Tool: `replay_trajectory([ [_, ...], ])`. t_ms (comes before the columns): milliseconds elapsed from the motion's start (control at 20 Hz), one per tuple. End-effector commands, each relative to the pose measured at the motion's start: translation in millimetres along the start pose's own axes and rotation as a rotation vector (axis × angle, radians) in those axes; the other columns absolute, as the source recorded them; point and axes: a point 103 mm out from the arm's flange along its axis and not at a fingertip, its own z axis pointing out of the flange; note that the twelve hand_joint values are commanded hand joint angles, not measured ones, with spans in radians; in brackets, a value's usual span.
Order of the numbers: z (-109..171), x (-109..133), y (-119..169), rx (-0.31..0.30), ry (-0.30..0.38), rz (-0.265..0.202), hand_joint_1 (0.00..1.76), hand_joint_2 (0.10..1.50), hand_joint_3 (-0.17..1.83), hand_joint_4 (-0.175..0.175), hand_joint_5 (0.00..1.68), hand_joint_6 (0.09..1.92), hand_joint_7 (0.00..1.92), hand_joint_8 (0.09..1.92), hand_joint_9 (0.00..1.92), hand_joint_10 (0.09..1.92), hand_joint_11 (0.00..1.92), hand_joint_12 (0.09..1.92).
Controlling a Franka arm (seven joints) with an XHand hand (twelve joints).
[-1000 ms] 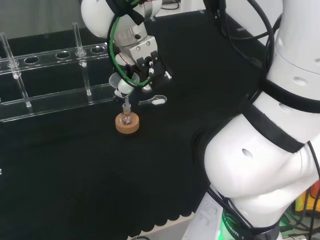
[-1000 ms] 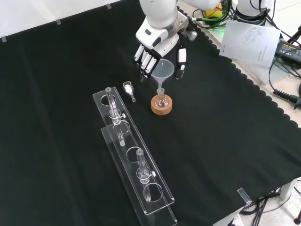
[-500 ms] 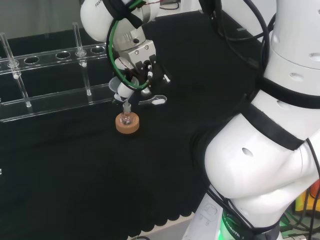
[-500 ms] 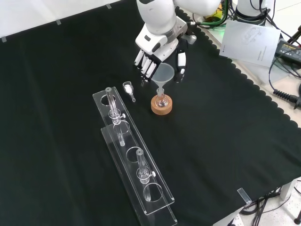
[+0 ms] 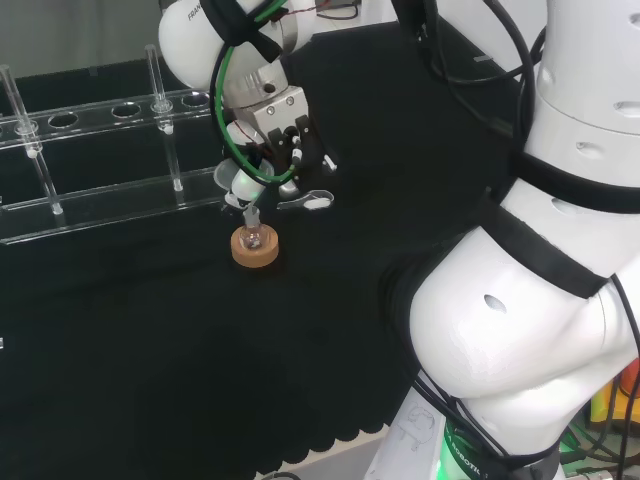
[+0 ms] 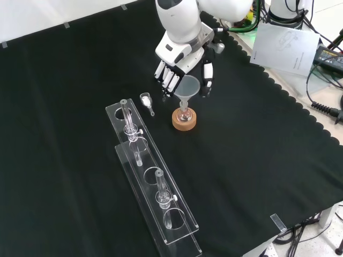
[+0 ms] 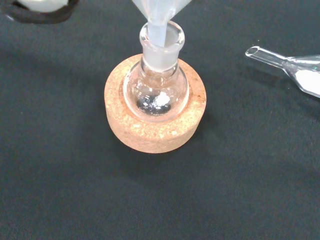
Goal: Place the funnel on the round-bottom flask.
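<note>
Hand pinching funnel; stem inside round-bottom flask neck (flask on cork ring).

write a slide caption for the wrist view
Funnel stem entering the neck of the round-bottom flask, which sits in a cork ring on black cloth.

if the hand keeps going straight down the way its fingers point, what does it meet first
Likely the cork ring under the round-bottom flask. The hand holds the funnel, whose stem is already in the flask's neck, so the funnel's cone may seat on the neck before the fingers reach anything. Depth is hard to judge.
</note>
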Motion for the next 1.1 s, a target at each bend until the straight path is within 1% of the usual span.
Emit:
replay_trajectory([
  [50,0.6,-0.3,-0.4,0.002,-0.002,0.001,0.77,0.72,0.55,-0.07,0.55,0.09,0.52,0.73,0.9,0.63,0.48,1.29],
  [300,1.1,-1.8,-0.7,0.004,0.004,0.001,0.77,0.72,0.55,-0.07,0.55,0.09,0.52,0.73,0.89,0.63,0.48,1.29],
  [750,7.9,-3.2,1.2,0.028,0.012,0.003,0.75,0.72,0.55,-0.073,0.5,0.09,0.48,0.72,0.78,0.6,0.46,1.29],
  [950,8.3,-2.9,0.7,0.032,0.019,0.003,0.73,0.72,0.55,-0.075,0.46,0.09,0.44,0.74,0.75,0.62,0.45,1.3],
  [1100,9.8,-1.8,-0.1,0.035,0.023,-0.001,0.69,0.71,0.55,-0.078,0.38,0.09,0.37,0.76,0.68,0.64,0.44,1.31],
])
